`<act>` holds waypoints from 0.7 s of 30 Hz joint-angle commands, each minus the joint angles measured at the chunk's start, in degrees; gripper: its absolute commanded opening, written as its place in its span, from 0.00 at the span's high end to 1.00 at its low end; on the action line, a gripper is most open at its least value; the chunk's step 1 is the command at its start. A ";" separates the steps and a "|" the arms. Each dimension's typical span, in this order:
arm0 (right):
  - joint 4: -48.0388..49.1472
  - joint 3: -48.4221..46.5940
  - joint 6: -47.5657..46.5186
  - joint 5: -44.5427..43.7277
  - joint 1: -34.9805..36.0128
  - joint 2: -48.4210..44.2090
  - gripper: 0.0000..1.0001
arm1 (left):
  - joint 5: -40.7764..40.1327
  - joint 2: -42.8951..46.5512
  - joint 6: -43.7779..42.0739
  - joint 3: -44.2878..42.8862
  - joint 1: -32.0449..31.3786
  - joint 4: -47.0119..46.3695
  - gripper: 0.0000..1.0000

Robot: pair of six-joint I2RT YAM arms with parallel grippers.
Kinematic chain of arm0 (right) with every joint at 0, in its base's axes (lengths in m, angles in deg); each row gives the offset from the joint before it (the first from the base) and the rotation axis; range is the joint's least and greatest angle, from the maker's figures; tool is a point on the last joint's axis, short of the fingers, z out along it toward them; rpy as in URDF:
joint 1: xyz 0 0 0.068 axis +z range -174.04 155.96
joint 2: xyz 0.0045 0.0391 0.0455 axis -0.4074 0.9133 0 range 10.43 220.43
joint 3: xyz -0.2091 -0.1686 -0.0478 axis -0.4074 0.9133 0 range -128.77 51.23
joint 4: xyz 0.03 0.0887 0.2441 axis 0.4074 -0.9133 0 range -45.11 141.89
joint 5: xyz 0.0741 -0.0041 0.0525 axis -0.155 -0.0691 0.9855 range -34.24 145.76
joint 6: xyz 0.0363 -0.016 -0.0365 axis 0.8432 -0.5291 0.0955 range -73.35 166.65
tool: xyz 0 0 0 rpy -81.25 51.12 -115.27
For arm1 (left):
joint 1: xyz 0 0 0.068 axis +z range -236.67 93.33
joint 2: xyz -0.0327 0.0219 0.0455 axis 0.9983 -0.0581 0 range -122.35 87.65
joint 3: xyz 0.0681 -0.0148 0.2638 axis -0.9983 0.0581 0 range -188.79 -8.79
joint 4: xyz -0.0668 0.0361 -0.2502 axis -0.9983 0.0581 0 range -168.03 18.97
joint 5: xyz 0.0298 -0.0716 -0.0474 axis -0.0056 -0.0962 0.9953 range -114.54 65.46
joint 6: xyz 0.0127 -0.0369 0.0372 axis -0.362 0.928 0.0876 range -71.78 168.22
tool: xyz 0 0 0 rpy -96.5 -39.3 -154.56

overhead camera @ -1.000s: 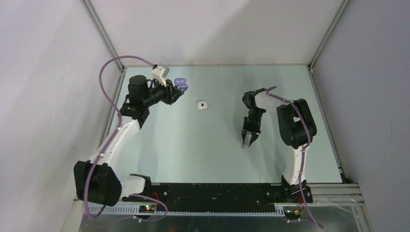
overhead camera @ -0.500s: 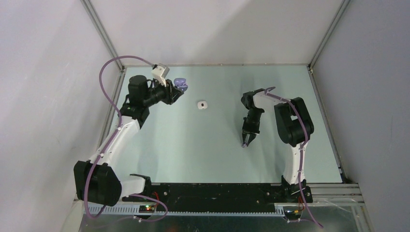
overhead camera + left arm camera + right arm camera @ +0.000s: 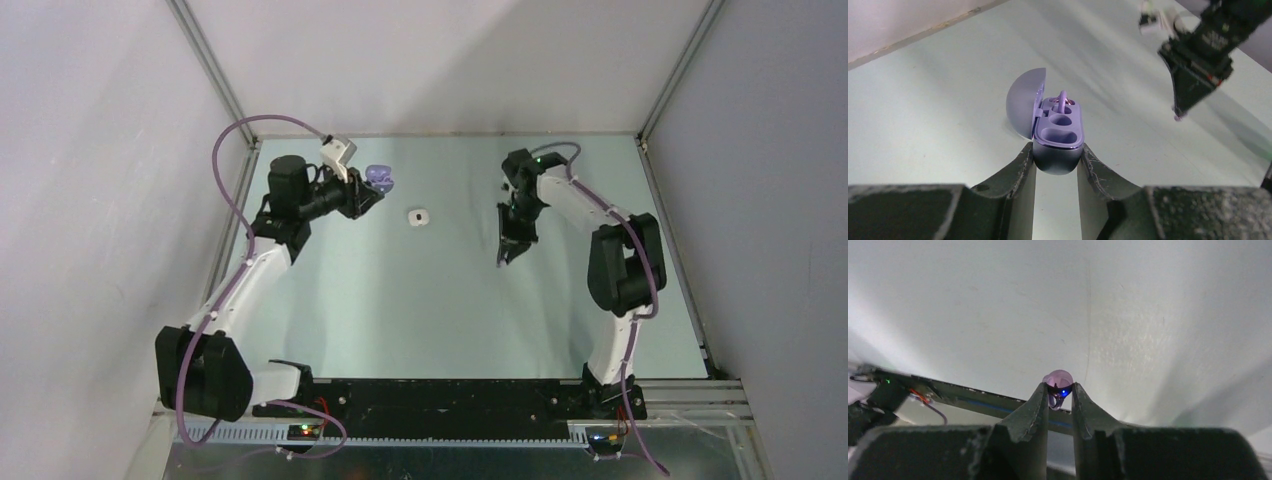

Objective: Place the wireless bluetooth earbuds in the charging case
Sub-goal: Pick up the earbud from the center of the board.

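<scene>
while left fingers point(image 3: 1015, 172) clamp the rounded case point(image 3: 1058, 136), right fingers point(image 3: 1036, 407) pinch a translucent earbud point(image 3: 1058, 379).

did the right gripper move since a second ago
Yes. The right gripper moved toward the far edge of the table, nearer level with the small white object.

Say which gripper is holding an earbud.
The right gripper, pinching a purple earbud between its fingertips; the left gripper instead clamps the open purple charging case.
</scene>
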 commanded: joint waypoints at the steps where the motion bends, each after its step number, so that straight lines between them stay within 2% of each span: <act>1: -0.81 -10.36 -17.32 5.33 1.22 -5.86 1.00 | 10.92 -0.67 -9.03 -2.11 -0.18 -0.93 1.00; 2: -0.98 -11.57 -20.57 6.32 1.94 -6.74 1.00 | 13.79 -1.30 -12.06 -1.98 -0.17 -0.53 1.00; 4: -1.22 -14.75 -35.86 10.12 2.96 -8.59 1.00 | 18.32 -2.31 -17.30 -2.21 -0.22 1.34 1.00; 5: -1.95 -16.77 -40.03 14.15 3.20 -9.37 1.00 | 19.51 -2.70 -19.02 -2.60 -0.24 3.05 1.00; 6: -2.77 -17.77 -49.89 16.89 3.65 -10.72 1.00 | 21.58 -3.48 -23.04 -2.88 -0.37 4.05 1.00; 7: -4.69 -19.62 -54.83 18.98 3.94 -12.00 1.00 | 22.41 -3.99 -25.15 -3.78 -0.49 6.96 1.00; 10: -7.87 -21.82 -75.80 18.06 7.51 -14.30 1.00 | 25.53 -5.79 -35.98 -5.72 -1.26 15.12 1.00; 12: -8.13 -21.62 -85.34 12.92 10.41 -16.06 1.00 | 26.52 -6.16 -40.09 -6.02 -2.06 17.33 1.00; 17: -2.35 -17.12 -99.73 7.37 15.98 -20.92 1.00 | 28.68 -6.40 -44.88 -5.32 -4.29 18.30 1.00; 21: 3.25 -13.01 -107.20 5.05 18.80 -23.41 1.00 | 28.61 -4.41 -43.44 -1.75 -5.45 12.44 1.00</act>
